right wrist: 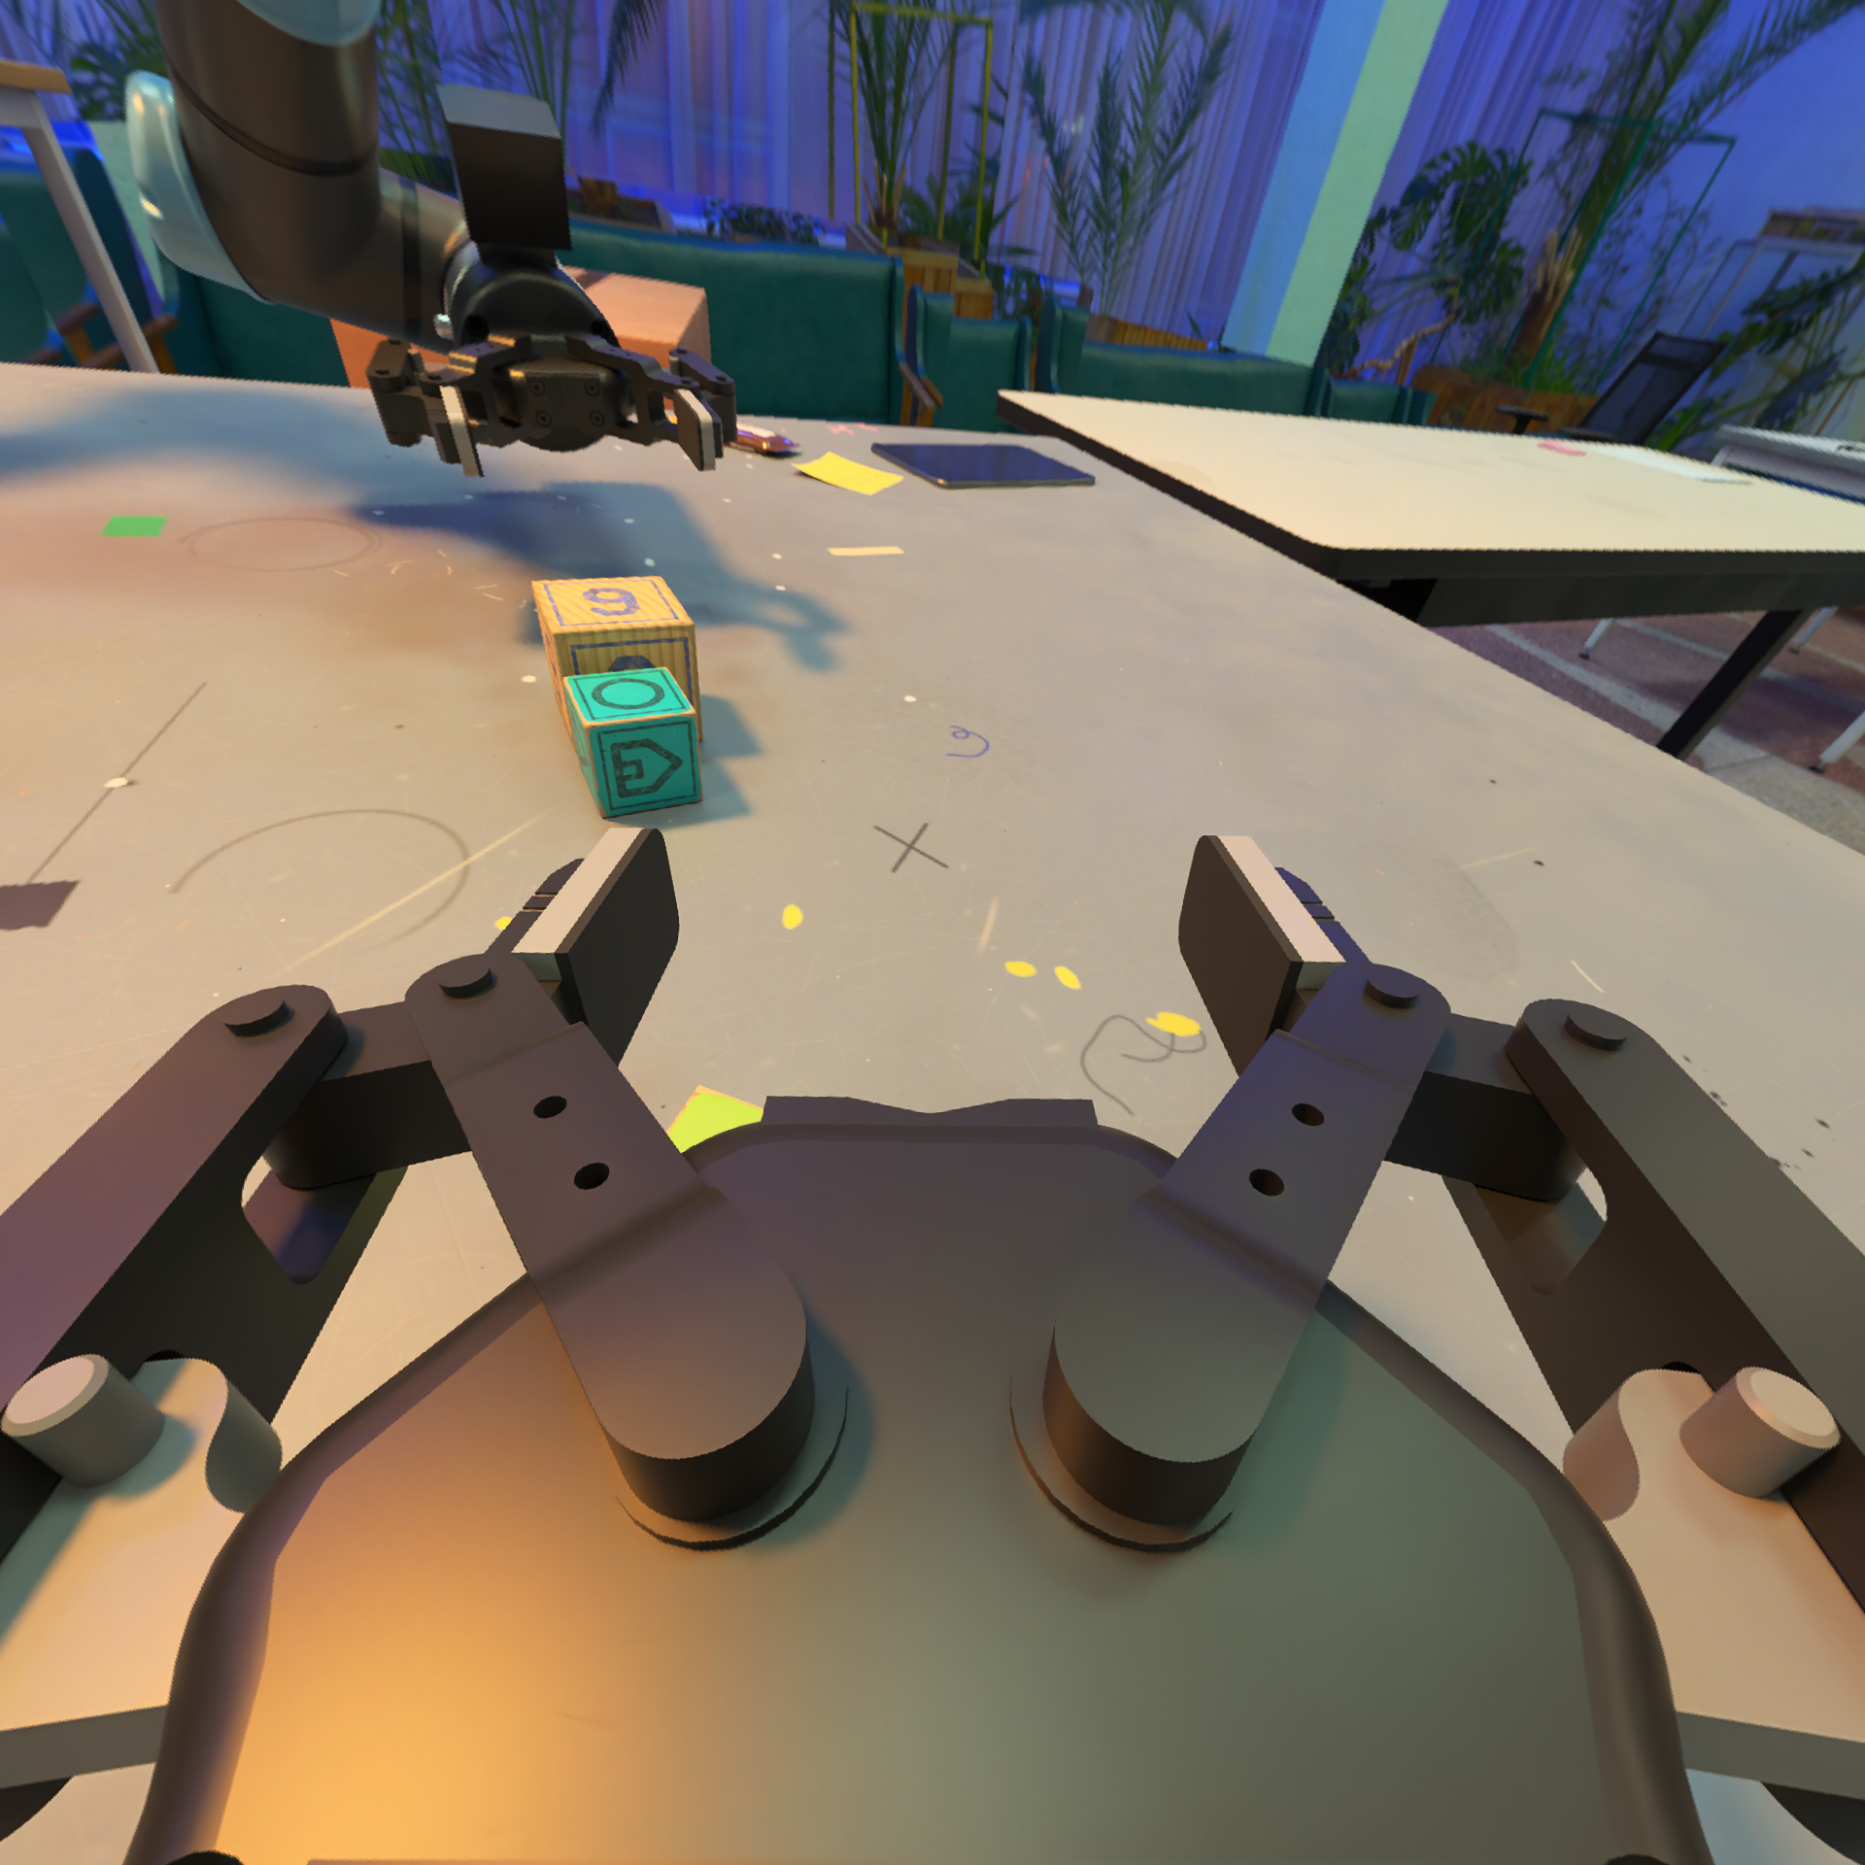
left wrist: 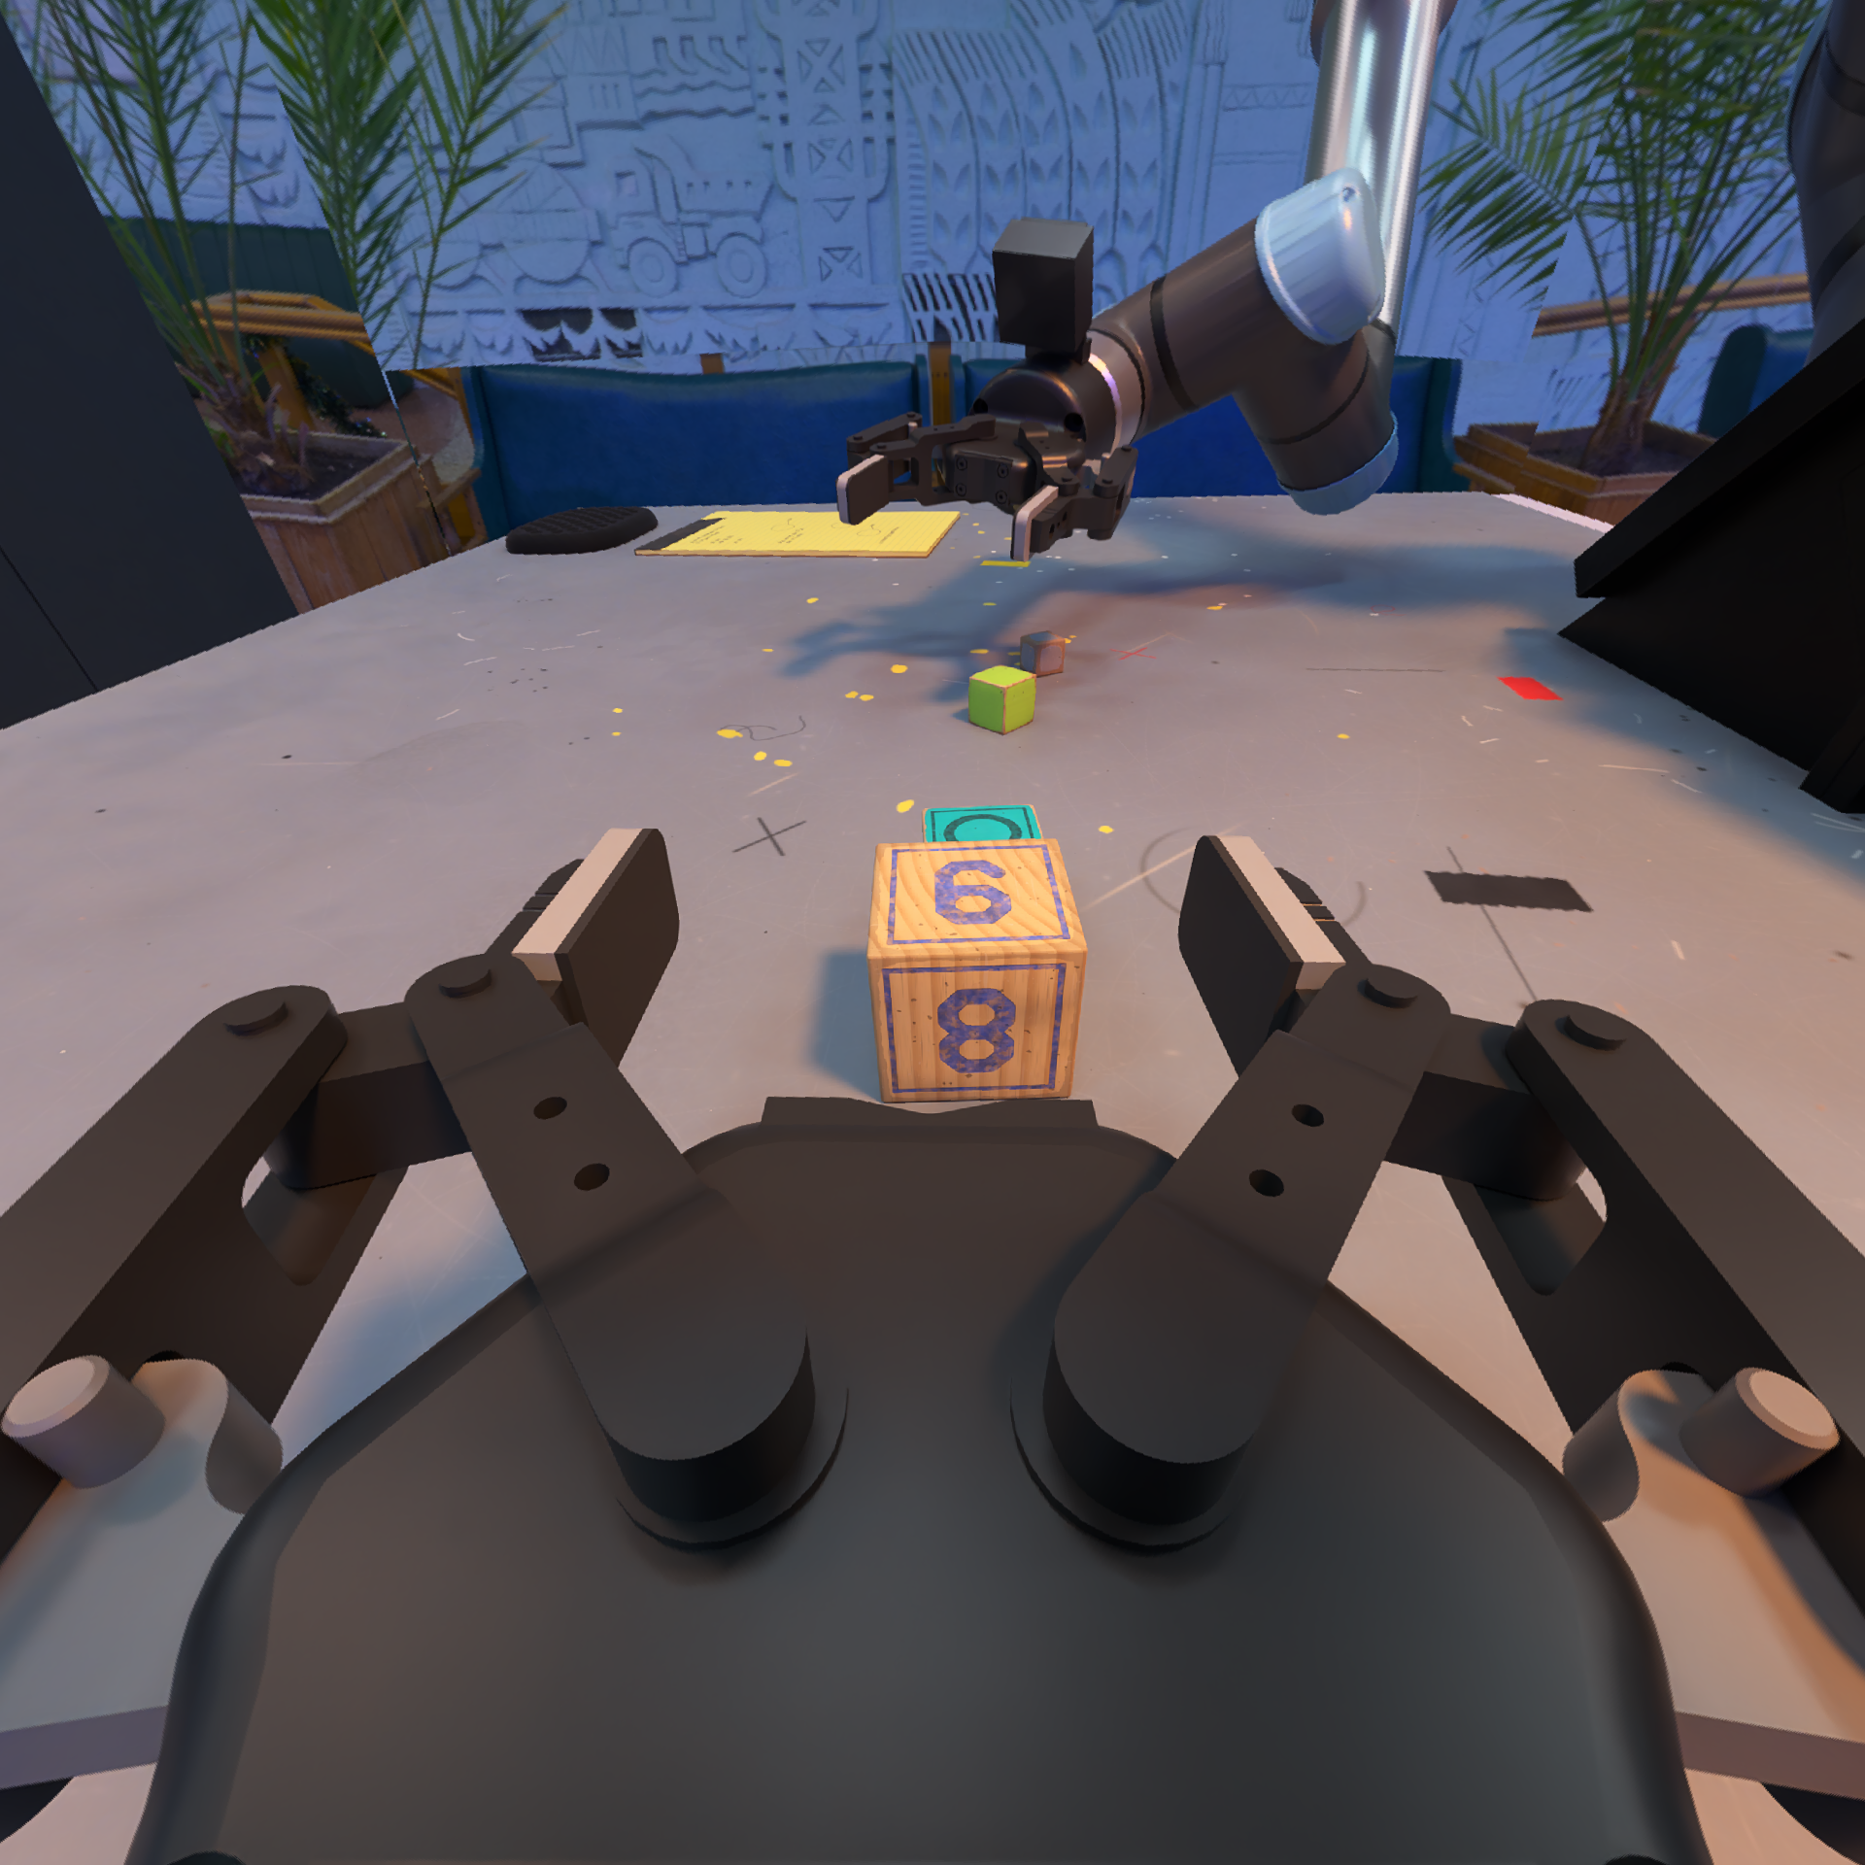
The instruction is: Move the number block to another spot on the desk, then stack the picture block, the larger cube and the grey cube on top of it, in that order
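The wooden number block (left wrist: 974, 969) stands on the grey desk (left wrist: 404, 807), straight ahead of my open, empty left gripper (left wrist: 934, 908), untouched. The teal picture block (left wrist: 981, 825) sits right behind it, close against it. Farther off are the larger yellow-green cube (left wrist: 1001, 696) and the small grey cube (left wrist: 1043, 653), close together. My right gripper (right wrist: 928, 908) is open and empty, hovering above the desk; it also shows in the left wrist view (left wrist: 944, 515). The right wrist view shows the picture block (right wrist: 636, 742), the number block (right wrist: 611, 621), a corner of the green cube (right wrist: 711, 1120) and the left gripper (right wrist: 585, 444).
A yellow notepad (left wrist: 807, 533) and a black oval object (left wrist: 580, 528) lie at the far edge. A black slanted panel (left wrist: 1736, 606) stands at the right. A dark tablet (right wrist: 984, 466) and a yellow note (right wrist: 848, 472) lie near the other edge. A second table (right wrist: 1514, 495) stands beside.
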`<state>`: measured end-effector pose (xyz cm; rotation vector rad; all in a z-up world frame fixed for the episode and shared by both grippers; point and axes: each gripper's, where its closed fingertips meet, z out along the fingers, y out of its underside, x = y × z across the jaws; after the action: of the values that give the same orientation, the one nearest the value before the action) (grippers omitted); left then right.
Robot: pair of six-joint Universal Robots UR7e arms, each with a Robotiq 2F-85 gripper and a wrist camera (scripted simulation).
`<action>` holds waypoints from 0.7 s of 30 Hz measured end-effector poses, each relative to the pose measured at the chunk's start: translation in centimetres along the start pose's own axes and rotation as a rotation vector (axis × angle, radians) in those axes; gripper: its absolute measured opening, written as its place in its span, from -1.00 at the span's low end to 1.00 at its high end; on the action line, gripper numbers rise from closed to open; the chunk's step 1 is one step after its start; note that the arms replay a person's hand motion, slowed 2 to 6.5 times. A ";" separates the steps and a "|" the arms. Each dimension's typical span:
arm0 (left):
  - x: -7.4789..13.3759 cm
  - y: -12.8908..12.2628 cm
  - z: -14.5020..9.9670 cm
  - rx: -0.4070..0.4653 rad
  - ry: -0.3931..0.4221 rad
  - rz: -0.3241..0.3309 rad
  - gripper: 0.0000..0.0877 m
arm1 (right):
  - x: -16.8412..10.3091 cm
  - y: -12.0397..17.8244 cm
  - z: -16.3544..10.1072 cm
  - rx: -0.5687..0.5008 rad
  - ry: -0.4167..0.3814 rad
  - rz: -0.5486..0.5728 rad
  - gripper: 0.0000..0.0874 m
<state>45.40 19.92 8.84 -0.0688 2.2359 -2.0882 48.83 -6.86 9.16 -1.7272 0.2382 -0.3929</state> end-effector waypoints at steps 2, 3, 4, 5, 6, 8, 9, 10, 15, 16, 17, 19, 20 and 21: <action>0.0 0.0 0.0 -0.002 -0.001 0.004 0.95 | 0.1 -0.2 0.1 -0.036 0.007 0.003 0.95; 0.1 0.1 0.0 -0.004 -0.001 0.005 0.95 | 0.1 -0.3 0.1 -0.054 0.009 0.003 0.95; 0.1 0.1 0.0 -0.005 -0.001 0.006 0.95 | 0.2 -0.5 0.2 -0.073 0.012 -0.001 0.95; 0.1 0.1 0.1 -0.007 0.000 0.007 0.95 | 0.2 -0.7 0.4 -0.090 0.014 -0.007 0.95; 0.1 0.1 0.1 -0.009 0.000 0.007 0.95 | 0.1 -1.0 0.5 -0.108 0.016 -0.015 0.95; 0.1 0.1 0.1 -0.012 0.001 0.007 0.95 | 0.0 -1.6 0.9 -0.145 0.013 -0.037 0.95; 0.1 0.1 0.1 -0.012 0.002 0.007 0.95 | -0.2 -1.9 1.2 -0.165 0.009 -0.050 0.95; 0.1 0.1 0.1 -0.013 0.001 0.007 0.95 | -0.4 -2.2 1.5 -0.183 0.002 -0.065 0.95; 0.1 0.2 0.1 -0.015 -0.002 0.013 0.95 | -1.5 -3.6 3.3 -0.271 -0.042 -0.160 0.95; 0.1 0.2 0.1 -0.017 -0.002 0.014 0.95 | -1.8 -3.9 3.7 -0.287 -0.054 -0.177 0.95; 0.1 0.2 0.2 -0.019 -0.002 0.016 0.95 | -2.2 -4.2 4.2 -0.303 -0.070 -0.192 0.95; 0.2 0.3 0.2 -0.024 -0.002 0.018 0.95 | -3.1 -4.5 5.3 -0.334 -0.115 -0.208 0.95; 0.2 0.3 0.2 -0.026 -0.002 0.019 0.95 | -3.6 -4.7 5.8 -0.351 -0.138 -0.211 0.95; 0.2 0.3 0.2 -0.027 -0.001 0.019 0.95 | -4.1 -4.9 6.4 -0.367 -0.159 -0.213 0.95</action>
<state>45.24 19.69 8.50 -0.0500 2.2550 -2.0480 47.25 1.42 12.44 -2.1434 0.0091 -0.3805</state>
